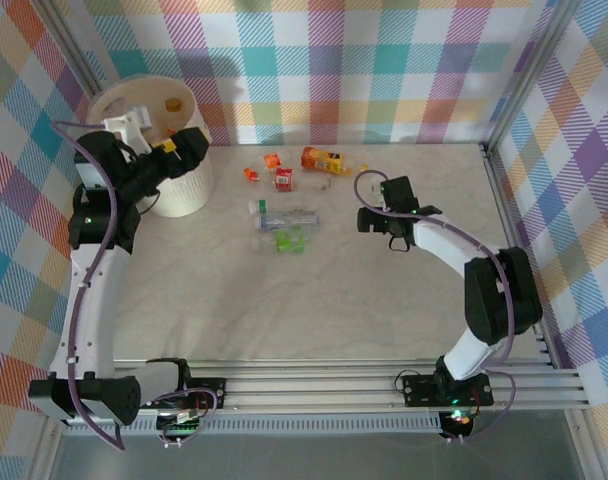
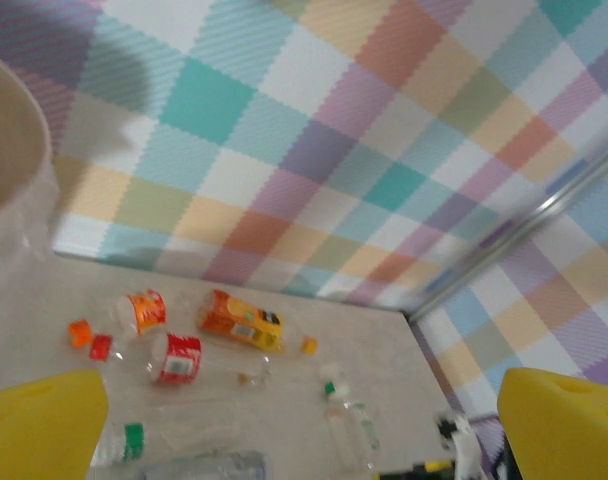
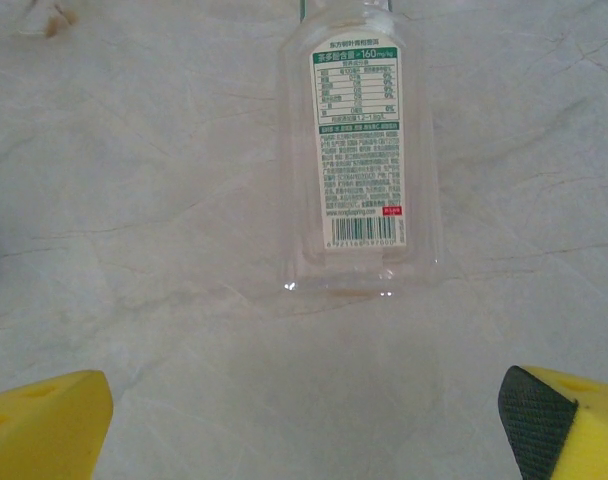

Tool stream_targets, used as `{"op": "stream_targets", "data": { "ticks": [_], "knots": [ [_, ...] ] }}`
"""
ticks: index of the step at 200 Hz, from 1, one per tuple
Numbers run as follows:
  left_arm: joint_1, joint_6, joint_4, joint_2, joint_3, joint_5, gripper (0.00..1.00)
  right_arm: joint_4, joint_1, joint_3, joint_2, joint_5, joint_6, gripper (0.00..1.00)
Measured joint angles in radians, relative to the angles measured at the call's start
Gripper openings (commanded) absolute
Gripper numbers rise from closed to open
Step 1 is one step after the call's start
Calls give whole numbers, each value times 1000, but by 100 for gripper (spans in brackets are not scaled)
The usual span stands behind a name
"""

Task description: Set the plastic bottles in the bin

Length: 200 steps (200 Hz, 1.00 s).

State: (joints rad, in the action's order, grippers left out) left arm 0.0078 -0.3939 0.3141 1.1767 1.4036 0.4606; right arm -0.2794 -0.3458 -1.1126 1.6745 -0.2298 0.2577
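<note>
The cream-white bin [image 1: 134,100] stands at the far left, and its rim [image 2: 19,150] shows at the left of the left wrist view. My left gripper [image 1: 177,148] hovers at the bin's front right side, open and empty, with yellow fingers [image 2: 39,425] spread wide. Plastic bottles lie on the table: an orange one [image 1: 324,160] [image 2: 239,320], a red-labelled one [image 1: 283,178] [image 2: 174,357], a clear one [image 1: 284,215] and a green one [image 1: 289,240]. My right gripper [image 3: 304,430] is open just short of a clear bottle with a white and green label [image 3: 359,150], not touching it.
A small orange-labelled bottle [image 1: 272,158] and a loose orange cap [image 1: 250,174] lie by the red one. Checked cloth walls and metal posts [image 1: 504,90] close in the table. Bare tabletop [image 1: 284,310] stretches toward the near rail.
</note>
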Motion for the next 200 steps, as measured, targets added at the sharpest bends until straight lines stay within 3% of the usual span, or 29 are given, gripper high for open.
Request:
{"op": "stream_targets", "data": {
  "ticks": [64, 99, 200],
  "knots": [
    [-45, -13, 55, -26, -140, -8, 100, -98, 22, -163, 192, -46, -12, 96],
    [-46, -8, 86, -83, -177, -42, 100, -131, 48, -229, 272, -45, -3, 78],
    [-46, -6, 137, -120, -229, -72, 100, -164, 65, -336, 392, -11, 13, 67]
  ]
}}
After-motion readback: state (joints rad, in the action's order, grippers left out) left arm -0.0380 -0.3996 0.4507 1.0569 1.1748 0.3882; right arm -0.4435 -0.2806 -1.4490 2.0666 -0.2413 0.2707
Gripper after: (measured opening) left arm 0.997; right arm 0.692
